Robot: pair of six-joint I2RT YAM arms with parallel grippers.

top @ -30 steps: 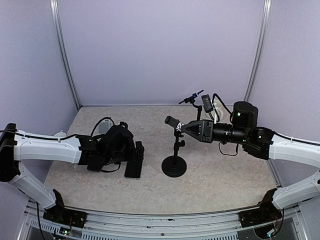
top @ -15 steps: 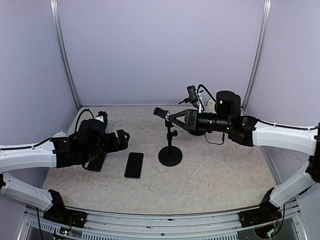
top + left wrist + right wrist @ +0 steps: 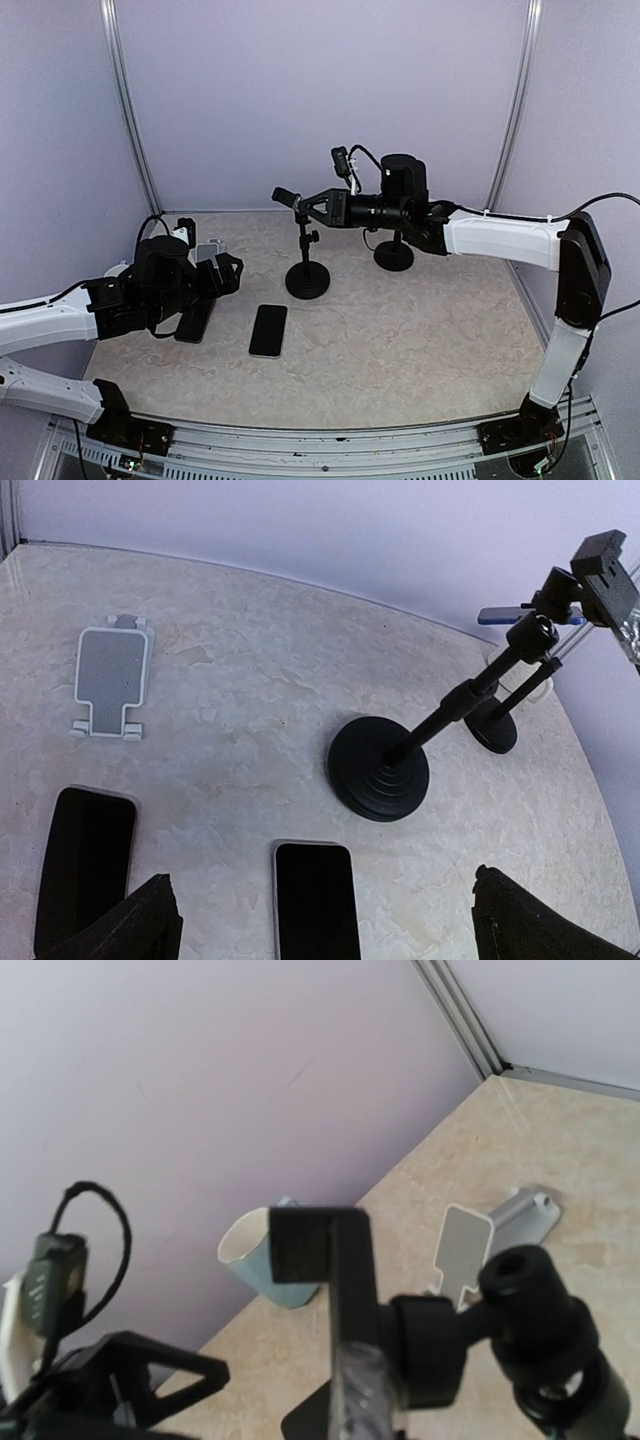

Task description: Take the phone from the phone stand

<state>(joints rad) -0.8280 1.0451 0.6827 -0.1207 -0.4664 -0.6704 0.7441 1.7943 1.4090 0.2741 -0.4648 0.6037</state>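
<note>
Finding the phone [image 3: 268, 330] flat on the table [image 3: 420, 340], just in front of the phone stand [image 3: 307, 280] base, with the left gripper [image 3: 215, 268] now backed off to the stand's left, fingers spread wide and empty. Farther back, seeing the right gripper [image 3: 308, 206] pinching the stand's top clamp [image 3: 285, 195], stand shifted rearward; reads as removal done. Looks like a slim glossy black slab, screen dark.

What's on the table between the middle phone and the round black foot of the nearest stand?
Nothing: only bare table lies between the middle phone and the nearest stand's round foot. The left wrist view shows that stretch clearly.
</note>
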